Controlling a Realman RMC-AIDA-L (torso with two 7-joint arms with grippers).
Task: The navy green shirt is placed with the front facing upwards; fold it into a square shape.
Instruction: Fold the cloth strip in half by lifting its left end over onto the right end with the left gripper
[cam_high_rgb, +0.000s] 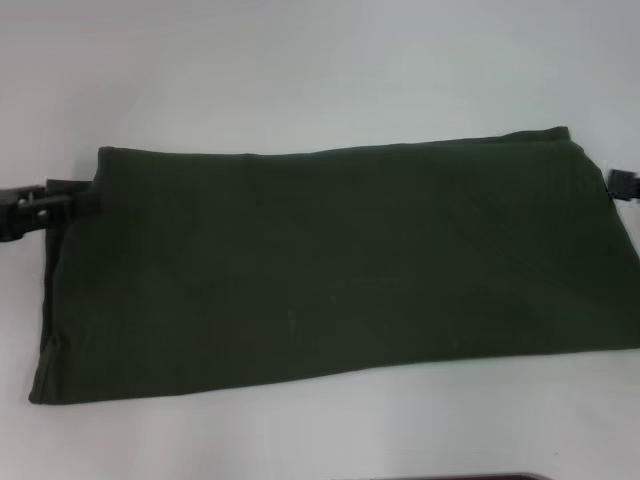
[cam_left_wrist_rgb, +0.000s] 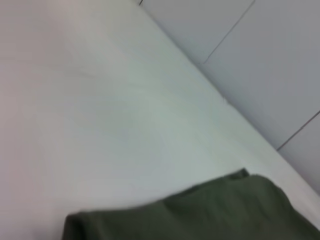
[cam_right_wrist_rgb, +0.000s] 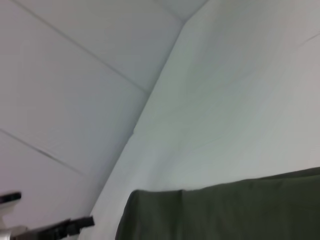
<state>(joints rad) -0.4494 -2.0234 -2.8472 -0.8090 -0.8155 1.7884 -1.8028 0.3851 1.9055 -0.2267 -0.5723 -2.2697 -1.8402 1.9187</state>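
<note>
The navy green shirt (cam_high_rgb: 320, 265) lies flat on the white table (cam_high_rgb: 300, 70) as a long folded rectangle with only plain green cloth showing. No lettering or collar shows. My left gripper (cam_high_rgb: 72, 203) is at the shirt's left end near its far corner, with one dark finger (cam_high_rgb: 85, 203) reaching over the edge. In the right wrist view the left gripper (cam_right_wrist_rgb: 50, 212) shows two separated fingers just off the cloth (cam_right_wrist_rgb: 225, 210), so it looks open. My right gripper (cam_high_rgb: 622, 185) peeks in at the shirt's right end. The left wrist view shows a shirt corner (cam_left_wrist_rgb: 225, 210).
The white table runs on behind and in front of the shirt. Its far edge (cam_left_wrist_rgb: 240, 112) meets a pale panelled wall (cam_left_wrist_rgb: 280, 60) in both wrist views. A dark object (cam_high_rgb: 500, 477) peeks in at the near edge of the head view.
</note>
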